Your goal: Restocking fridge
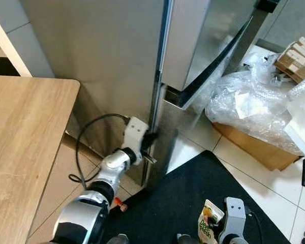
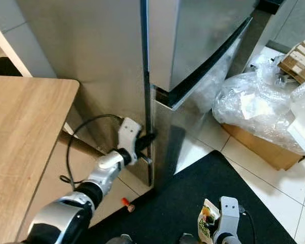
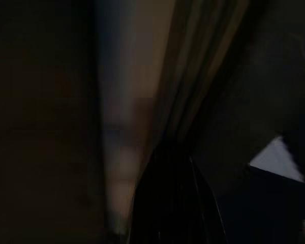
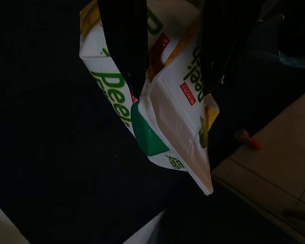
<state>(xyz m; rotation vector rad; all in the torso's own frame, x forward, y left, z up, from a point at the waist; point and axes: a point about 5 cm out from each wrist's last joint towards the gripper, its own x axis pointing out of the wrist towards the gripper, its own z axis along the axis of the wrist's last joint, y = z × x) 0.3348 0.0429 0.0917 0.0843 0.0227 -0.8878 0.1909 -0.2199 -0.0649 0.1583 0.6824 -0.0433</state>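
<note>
One item in hand, none stocked yet: right gripper [image 4: 168, 56] clamped on juice carton [image 4: 157, 107] low over black mat [image 1: 193, 198], left gripper [image 1: 148, 145] at lower fridge door [image 1: 107, 66] edge, finger spacing unclear, door barely ajar.

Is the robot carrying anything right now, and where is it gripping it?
Yes: the right gripper pinches a white, green-lettered juice carton at its top. The left gripper holds nothing, reaching to the steel fridge door's edge.

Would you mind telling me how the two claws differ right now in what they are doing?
The left claw reaches out to the edge of the fridge door; the right claw hangs low over the black mat. The left claw carries nothing; the right claw is shut on a juice carton. Both have black fingers.
</note>
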